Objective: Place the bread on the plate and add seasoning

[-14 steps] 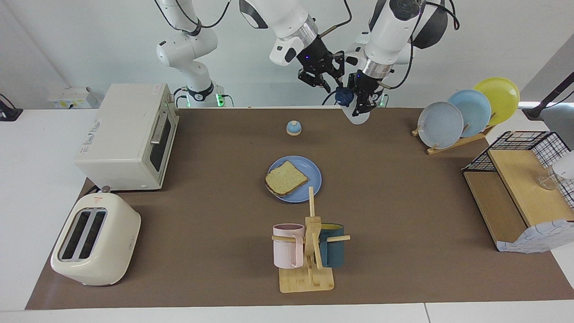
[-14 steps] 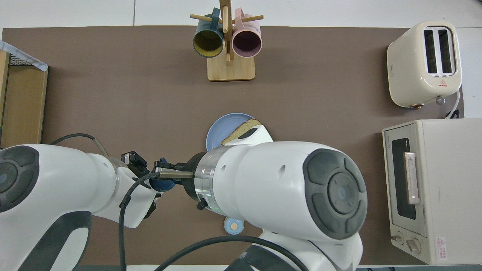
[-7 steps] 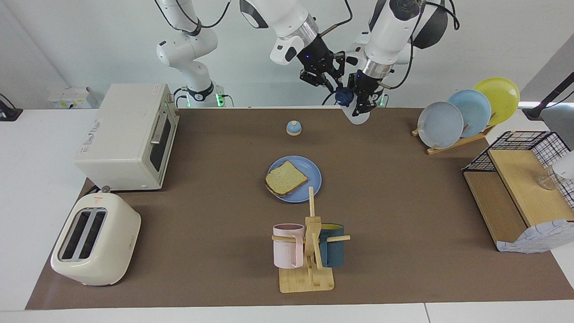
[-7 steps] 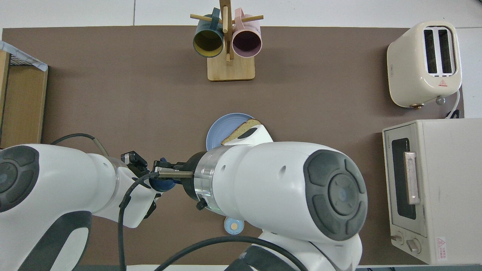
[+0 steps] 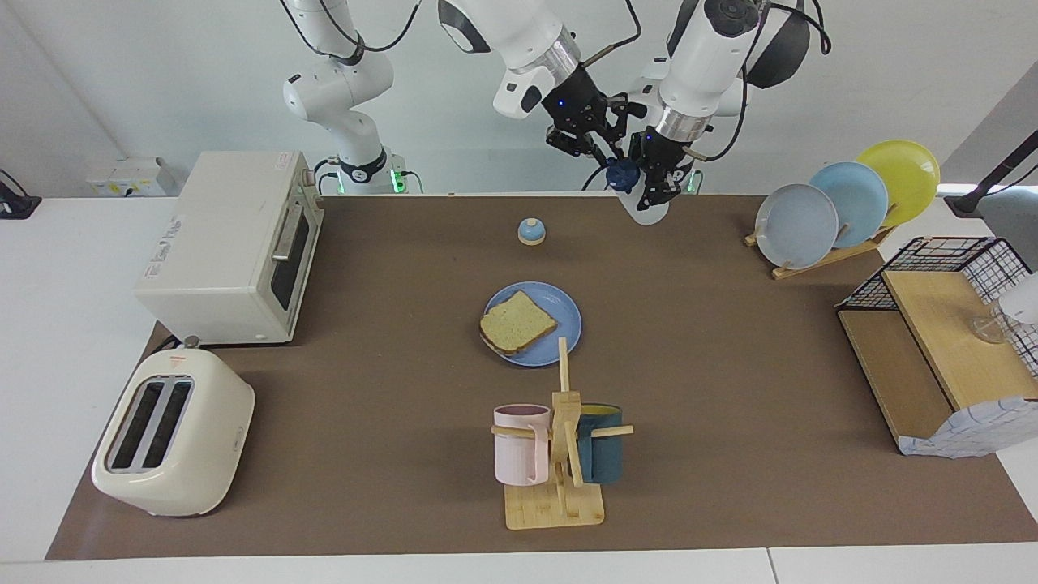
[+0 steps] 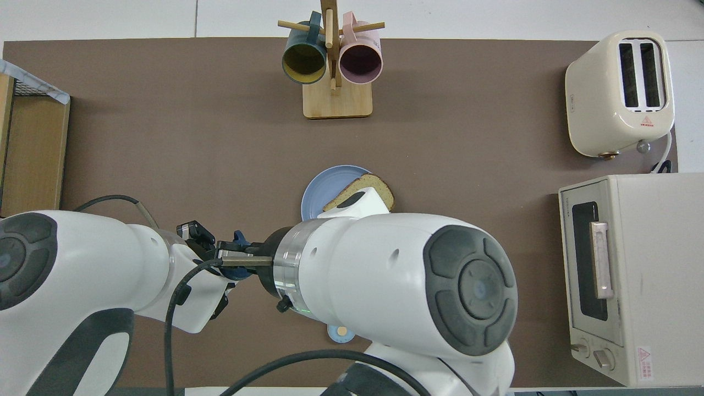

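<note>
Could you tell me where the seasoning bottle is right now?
The seasoning bottle is held up in the left gripper, over the table's robot-side edge, with the right gripper at its cap.

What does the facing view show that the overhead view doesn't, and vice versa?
Facing only: the plate rack with its three plates, the whole bread uncovered on the plate, and the seasoning hanging in the left gripper above the table's robot-side edge, the right gripper by its cap.

Overhead only: straight down into the mugs and toaster slots; the arms cover half the bread.

Both: plate, bread, bell, oven, mug stand.
</note>
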Robot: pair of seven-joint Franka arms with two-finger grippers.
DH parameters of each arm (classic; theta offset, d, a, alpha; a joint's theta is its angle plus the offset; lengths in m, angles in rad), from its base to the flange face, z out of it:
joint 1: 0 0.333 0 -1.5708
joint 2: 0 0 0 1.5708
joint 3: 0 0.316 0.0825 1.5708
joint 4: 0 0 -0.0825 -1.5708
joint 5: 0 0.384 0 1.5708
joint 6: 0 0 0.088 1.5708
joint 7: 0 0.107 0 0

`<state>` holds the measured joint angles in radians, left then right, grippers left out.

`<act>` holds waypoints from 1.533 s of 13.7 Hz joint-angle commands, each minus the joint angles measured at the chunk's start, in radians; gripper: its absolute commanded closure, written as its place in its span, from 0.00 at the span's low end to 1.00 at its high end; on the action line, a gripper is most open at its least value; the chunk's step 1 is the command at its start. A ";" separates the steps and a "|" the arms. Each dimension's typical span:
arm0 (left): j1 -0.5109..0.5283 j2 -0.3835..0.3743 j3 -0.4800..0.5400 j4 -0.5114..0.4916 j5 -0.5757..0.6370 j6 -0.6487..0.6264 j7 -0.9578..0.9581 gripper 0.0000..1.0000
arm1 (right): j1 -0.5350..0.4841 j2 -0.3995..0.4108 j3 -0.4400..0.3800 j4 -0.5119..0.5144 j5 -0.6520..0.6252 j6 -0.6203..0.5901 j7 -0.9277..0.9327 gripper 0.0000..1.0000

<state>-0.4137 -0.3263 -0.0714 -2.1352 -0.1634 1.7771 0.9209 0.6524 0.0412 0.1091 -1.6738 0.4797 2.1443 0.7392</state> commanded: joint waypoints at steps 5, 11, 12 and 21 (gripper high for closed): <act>-0.010 -0.030 0.004 -0.031 -0.018 0.021 0.000 1.00 | -0.013 0.009 -0.008 0.029 0.000 0.009 0.022 1.00; -0.010 -0.031 0.002 -0.031 -0.018 0.008 0.000 1.00 | -0.080 -0.010 -0.012 0.036 0.128 0.025 0.058 1.00; -0.010 -0.031 -0.007 -0.031 -0.018 0.008 -0.004 1.00 | -0.085 -0.017 -0.012 0.036 0.132 0.025 0.069 1.00; -0.010 -0.037 -0.031 -0.032 0.025 -0.013 -0.022 1.00 | -0.097 -0.032 -0.014 0.026 0.145 0.022 0.075 0.99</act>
<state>-0.4135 -0.3306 -0.0888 -2.1057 -0.1745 1.8114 0.8938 0.5855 0.0271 0.1021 -1.6748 0.6033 2.1213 0.7950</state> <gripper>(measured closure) 0.559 0.863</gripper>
